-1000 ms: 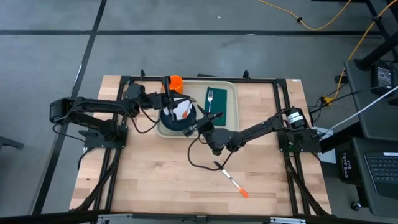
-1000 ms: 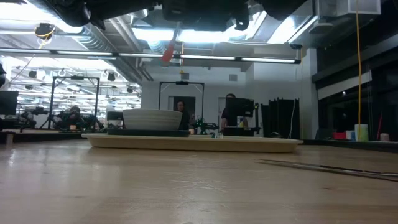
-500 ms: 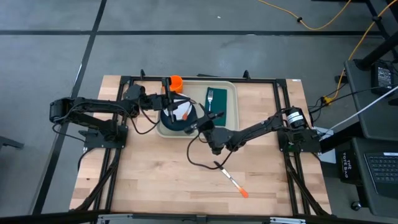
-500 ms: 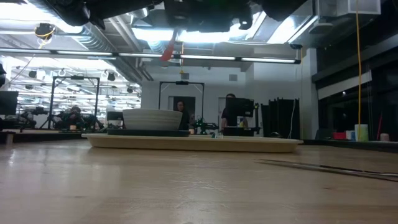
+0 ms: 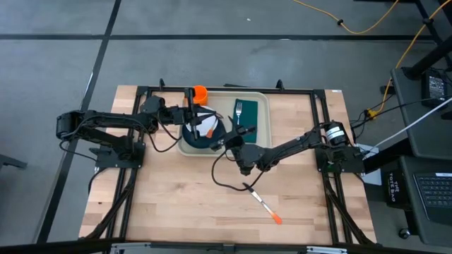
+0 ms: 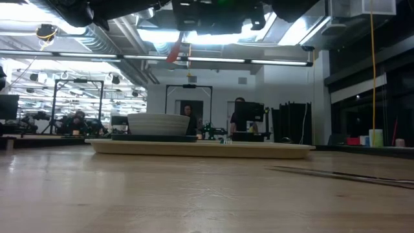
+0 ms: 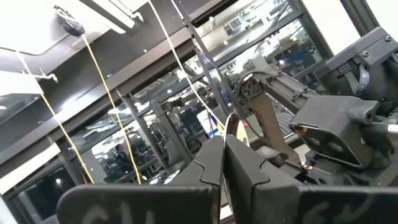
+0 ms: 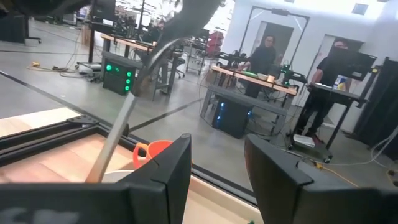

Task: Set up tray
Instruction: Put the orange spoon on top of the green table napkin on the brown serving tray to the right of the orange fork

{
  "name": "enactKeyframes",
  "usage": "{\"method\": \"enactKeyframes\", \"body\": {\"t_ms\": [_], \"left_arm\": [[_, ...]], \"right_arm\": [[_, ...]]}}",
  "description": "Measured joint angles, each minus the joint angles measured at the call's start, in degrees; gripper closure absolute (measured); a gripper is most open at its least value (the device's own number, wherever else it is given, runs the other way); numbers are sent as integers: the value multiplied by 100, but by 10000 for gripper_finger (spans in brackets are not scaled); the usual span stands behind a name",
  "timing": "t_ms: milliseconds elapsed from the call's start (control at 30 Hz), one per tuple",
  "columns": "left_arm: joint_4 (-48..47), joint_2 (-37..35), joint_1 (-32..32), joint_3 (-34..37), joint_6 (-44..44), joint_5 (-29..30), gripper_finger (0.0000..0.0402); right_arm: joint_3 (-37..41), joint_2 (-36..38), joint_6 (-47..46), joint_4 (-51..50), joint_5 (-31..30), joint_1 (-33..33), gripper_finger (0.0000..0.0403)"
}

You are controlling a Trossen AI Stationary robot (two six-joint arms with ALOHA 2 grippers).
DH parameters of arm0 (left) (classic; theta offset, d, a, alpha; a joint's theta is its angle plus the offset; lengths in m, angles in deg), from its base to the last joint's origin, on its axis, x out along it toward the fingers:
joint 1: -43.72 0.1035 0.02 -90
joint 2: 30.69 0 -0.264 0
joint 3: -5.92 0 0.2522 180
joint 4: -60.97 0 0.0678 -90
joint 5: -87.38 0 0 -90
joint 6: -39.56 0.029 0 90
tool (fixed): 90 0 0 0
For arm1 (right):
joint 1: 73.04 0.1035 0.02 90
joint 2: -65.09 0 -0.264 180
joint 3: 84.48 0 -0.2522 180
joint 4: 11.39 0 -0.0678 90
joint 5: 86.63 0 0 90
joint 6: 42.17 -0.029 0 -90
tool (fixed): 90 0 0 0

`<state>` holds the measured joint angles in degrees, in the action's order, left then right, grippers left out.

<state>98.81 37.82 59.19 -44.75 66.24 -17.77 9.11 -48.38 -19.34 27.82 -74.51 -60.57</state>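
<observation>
The beige tray (image 5: 263, 134) lies at the table's far middle and shows as a low slab in the low view (image 6: 259, 149). On it a white bowl (image 6: 158, 123) sits on a dark plate (image 5: 192, 141), beside a green napkin (image 5: 248, 123) with a fork (image 5: 239, 110). My left gripper (image 5: 192, 115) hovers over the bowl, shut on a utensil with an orange handle (image 6: 176, 53). My right gripper (image 5: 229, 141) is open over the tray next to the plate, touching nothing. My left gripper (image 7: 224, 140) pinches the utensil's thin metal part (image 7: 229, 123) between its two shut fingers, coming from the table's left. The utensil is lifted clear above the bowl and tilted, its orange handle (image 5: 210, 129) slanting down from the fingers.
The orange cup (image 5: 200, 92) stands at the tray's far left corner. Another long utensil with an orange end (image 5: 263, 206) lies on the bare wood nearer the front, by a loose black cable (image 5: 224, 180). People stand in the room behind the table (image 6: 240, 116).
</observation>
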Motion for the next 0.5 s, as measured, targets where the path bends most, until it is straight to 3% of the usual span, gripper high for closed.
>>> {"method": "enactKeyframes", "body": {"t_ms": [167, 333, 500], "left_arm": [[0, 0, 0, 0, -66, -295, 399], [-83, 0, 11, 0, 389, 24, 399], [-122, 0, 55, 0, 602, -91, 399]], "right_arm": [[0, 0, 30, 0, -183, 2, 249], [0, 0, 46, 76, -134, 69, 249], [0, -1, 483, 640, -12, 287, 249]]}}
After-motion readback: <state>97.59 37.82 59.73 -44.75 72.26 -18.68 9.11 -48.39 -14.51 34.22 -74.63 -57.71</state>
